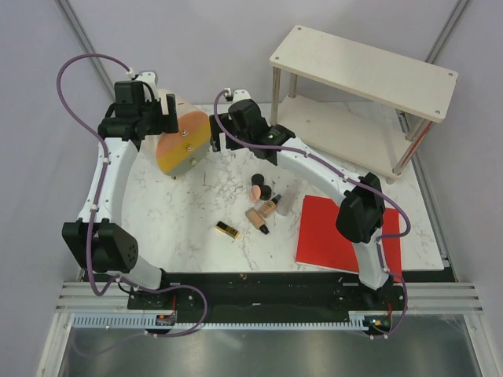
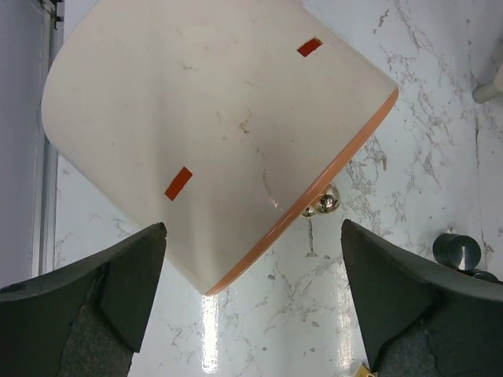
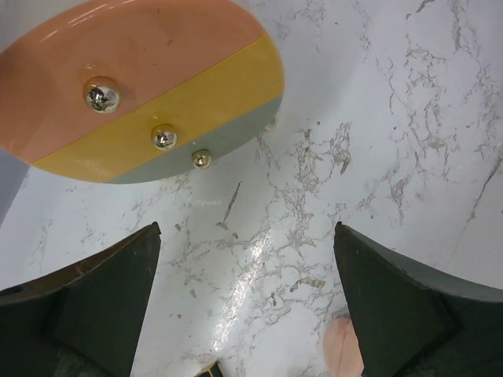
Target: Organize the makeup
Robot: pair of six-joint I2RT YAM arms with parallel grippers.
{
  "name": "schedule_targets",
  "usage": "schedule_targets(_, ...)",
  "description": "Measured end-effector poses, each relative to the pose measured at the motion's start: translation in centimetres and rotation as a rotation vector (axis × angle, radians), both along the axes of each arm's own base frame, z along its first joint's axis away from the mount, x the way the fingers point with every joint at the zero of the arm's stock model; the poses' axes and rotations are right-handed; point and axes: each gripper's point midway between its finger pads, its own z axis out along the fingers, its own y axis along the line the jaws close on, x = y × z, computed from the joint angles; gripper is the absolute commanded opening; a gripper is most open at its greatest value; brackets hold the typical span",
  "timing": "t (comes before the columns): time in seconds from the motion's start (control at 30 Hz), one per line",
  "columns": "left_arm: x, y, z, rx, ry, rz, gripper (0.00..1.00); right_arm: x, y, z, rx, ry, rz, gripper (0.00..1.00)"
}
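The left end effector (image 2: 251, 302) gapes wide, holding nothing; its wrist view shows the plain cream back of the orange-rimmed case (image 2: 212, 133) on the marble counter (image 2: 409, 157). The right end effector (image 3: 247, 306), equally wide and empty, faces the case's peach, yellow and grey-green striped side with three metal studs (image 3: 163, 138). The top view shows the makeup clustered mid-counter: lipstick (image 1: 227, 229), foundation tubes (image 1: 258, 219), peach puff (image 1: 257, 191), just left of a red sheet (image 1: 338, 236).
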Motion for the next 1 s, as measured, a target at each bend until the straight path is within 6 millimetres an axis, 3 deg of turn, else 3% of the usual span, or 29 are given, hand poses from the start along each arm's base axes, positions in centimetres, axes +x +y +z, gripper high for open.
schedule_targets(0.23, 0.3, -0.3, 1.9, -0.013, -0.072, -0.012, 0.96, 0.8, -0.3, 0.7, 0.142, 0.094, 0.013, 0.98)
schedule_targets(0.33, 0.4, -0.6, 2.0, -0.022, -0.075, -0.025, 0.87, 2.3, -1.1, 1.1, 0.239, 0.131, 0.01, 0.98)
schedule_targets(0.37, 0.4, -0.7, 2.0, -0.026, -0.075, -0.031, 0.77, 2.8, -1.3, 1.2, 0.276, 0.141, 0.009, 0.98)
schedule_targets(0.43, 0.7, -0.8, 2.0, -0.03, -0.075, -0.034, 0.67, 3.4, -1.8, 1.1, 0.316, 0.165, 0.004, 0.98)
schedule_targets(0.47, 0.9, -0.8, 2.0, -0.033, -0.076, -0.032, 0.52, 3.7, -1.7, 1.2, 0.341, 0.173, 0.007, 0.98)
schedule_targets(0.5, 1.3, -0.9, 2.1, -0.035, -0.077, -0.031, 0.43, 3.8, -1.4, 1.2, 0.364, 0.184, 0.017, 0.98)
schedule_targets(0.53, 1.7, -0.9, 2.1, -0.041, -0.079, -0.028, 0.16, 3.7, -1.0, 1.3, 0.388, 0.198, 0.031, 0.98)
schedule_targets(0.57, 2.1, -0.9, 2.1, -0.044, -0.08, -0.025, 0.05, 3.5, -0.3, 1.4, 0.42, 0.212, 0.048, 0.95)
schedule_targets(0.7, 3.6, -0.8, 1.0, -0.049, -0.058, -0.013, 0.02, 2.6, 2.2, 1.1, 0.562, 0.286, 0.117, 0.83)
schedule_targets(0.87, 4.5, -0.4, -0.7, -0.049, -0.022, -0.003, 0.02, 1.7, 4.8, -1.8, 0.684, 0.43, 0.169, 0.64)
schedule_targets(1.0, 4.8, 0.3, -0.5, -0.055, -0.029, 0.018, 0.02, 1.6, 5.9, -3.7, 0.746, 0.513, 0.182, 0.56)
